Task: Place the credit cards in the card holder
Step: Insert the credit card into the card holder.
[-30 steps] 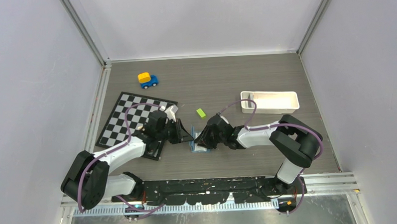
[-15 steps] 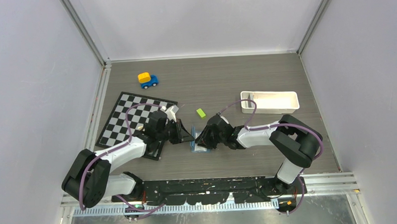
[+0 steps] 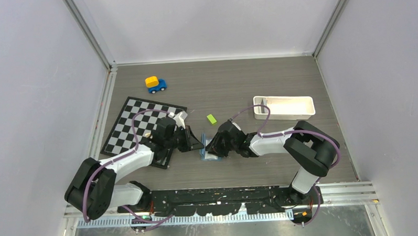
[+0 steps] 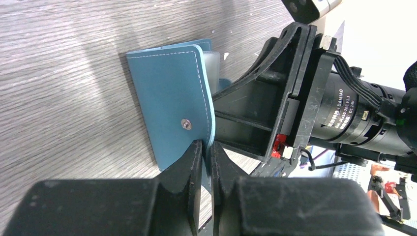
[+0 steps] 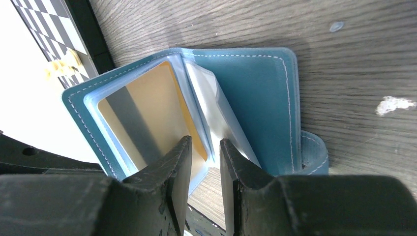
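The teal-blue card holder (image 3: pixel 203 148) stands open on edge on the table between my two grippers. My left gripper (image 4: pixel 206 147) is shut on the rim of its snap-button cover (image 4: pixel 169 98). In the right wrist view the card holder (image 5: pixel 251 88) shows its clear inner sleeves, and a tan-gold credit card (image 5: pixel 142 108) sits in the leftmost sleeve. My right gripper (image 5: pixel 204 145) hovers at the sleeves' lower edge, jaws apart, with bare table showing between them. Its left finger overlaps the gold card's sleeve. Any dark cards are out of view.
A lime-green block (image 3: pixel 211 119) lies just behind the grippers. A white tray (image 3: pixel 311 106) stands at the right, and a chessboard (image 3: pixel 139 120) lies at the left under my left arm. A blue and yellow toy car (image 3: pixel 155 84) sits far back.
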{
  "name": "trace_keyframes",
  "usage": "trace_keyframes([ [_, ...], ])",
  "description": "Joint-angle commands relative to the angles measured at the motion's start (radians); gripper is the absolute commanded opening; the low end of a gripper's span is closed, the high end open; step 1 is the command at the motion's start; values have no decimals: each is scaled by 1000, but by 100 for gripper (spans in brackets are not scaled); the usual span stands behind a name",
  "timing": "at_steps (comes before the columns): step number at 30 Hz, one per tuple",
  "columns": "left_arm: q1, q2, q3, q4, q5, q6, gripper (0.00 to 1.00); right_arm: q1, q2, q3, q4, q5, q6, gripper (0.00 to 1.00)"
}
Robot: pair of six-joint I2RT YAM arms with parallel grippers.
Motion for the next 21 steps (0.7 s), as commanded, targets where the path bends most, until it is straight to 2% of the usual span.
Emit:
trace_keyframes([
  [1, 3, -34, 28, -127, -104, 59, 10, 10, 7, -4, -68, 32, 1, 34],
  [7, 4, -65, 78, -290, -183, 100, 10, 10, 8, -2, -74, 36, 0, 34],
  [21, 4, 42, 75, -206, -118, 74, 11, 11, 8, -6, -74, 36, 0, 34],
])
